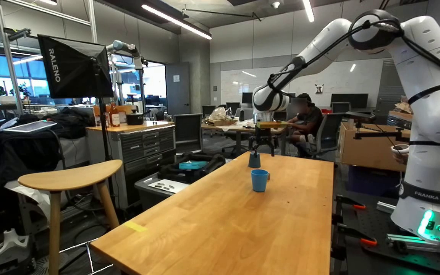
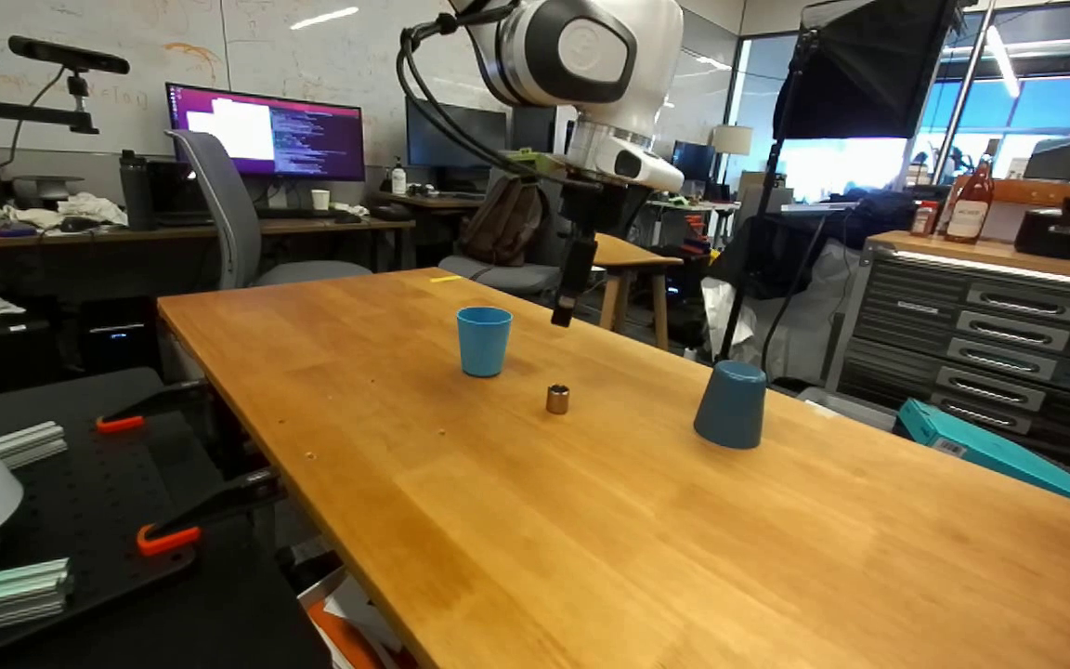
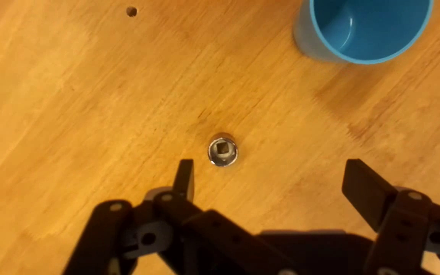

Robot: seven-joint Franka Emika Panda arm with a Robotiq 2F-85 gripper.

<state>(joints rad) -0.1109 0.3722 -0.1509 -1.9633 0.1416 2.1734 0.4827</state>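
Wrist view shows the hand (image 3: 269,164) spread wide open over the bench (image 3: 75,99), with a small socket (image 3: 223,151) standing on it, left of the hand's middle in that view. A blue cup (image 3: 365,32) stands right way up near the socket. In an exterior view, a dark cup (image 2: 732,406) sits upside down, and the socket is between the cups.

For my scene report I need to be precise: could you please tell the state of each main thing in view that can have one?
End effector: open, holding nothing.
Metal socket: standing on end, not gripped.
Light blue cup: upright, mouth up.
Dark blue cup: upside down.
Purple-screen monitor: on.
Robot base light: lit green.
Drawer cabinet: visible drawers shut.
Ceiling light strip: lit.
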